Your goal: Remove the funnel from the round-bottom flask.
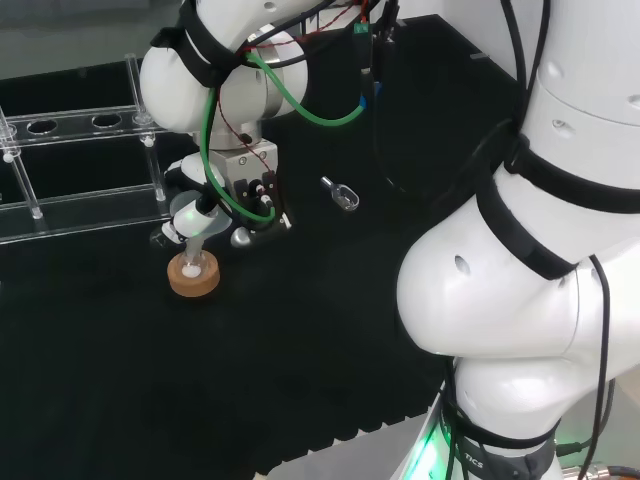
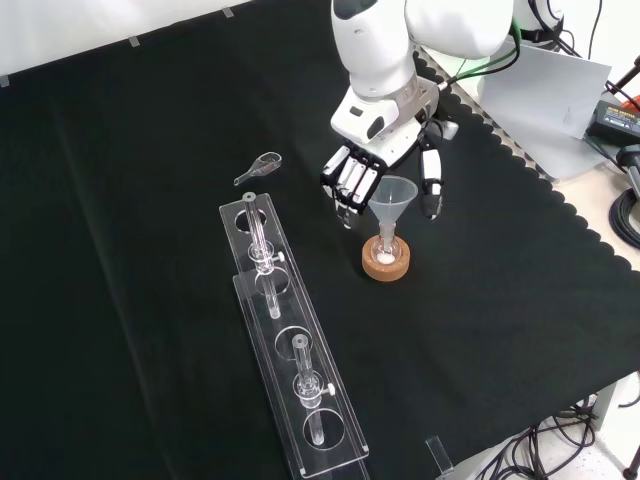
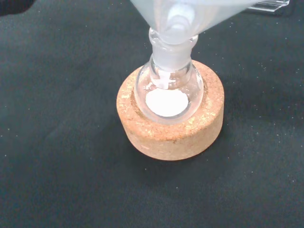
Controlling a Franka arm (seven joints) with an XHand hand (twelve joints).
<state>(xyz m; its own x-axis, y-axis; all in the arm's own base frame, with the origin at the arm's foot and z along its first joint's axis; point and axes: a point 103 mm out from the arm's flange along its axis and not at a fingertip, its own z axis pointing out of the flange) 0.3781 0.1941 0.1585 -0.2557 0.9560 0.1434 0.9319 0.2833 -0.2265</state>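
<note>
A clear funnel [image 2: 393, 195] stands with its stem in the neck of a small round-bottom flask [image 2: 386, 249], which rests upright on a cork ring [image 2: 385, 266]. White powder [image 3: 166, 102] lies in the flask's bottom [image 3: 168, 90], under the funnel's cone [image 3: 190, 12] and inside the cork ring [image 3: 171, 135]. The hand [image 2: 385, 140] hangs just above and behind the funnel in the front view, open. Its fingers [image 2: 350, 185] point down to the funnel's left and the thumb [image 2: 430, 185] to its right, with small gaps showing. In the head view the hand [image 1: 245, 190] sits over the funnel [image 1: 190, 218].
A long clear rack [image 2: 290, 340] with test tubes lies left of the cork ring in the front view, and behind it in the head view [image 1: 80, 170]. A small clear scoop [image 2: 258, 168] lies on the cloth beyond the rack's far end. The cloth's scalloped edge runs along the front view's right.
</note>
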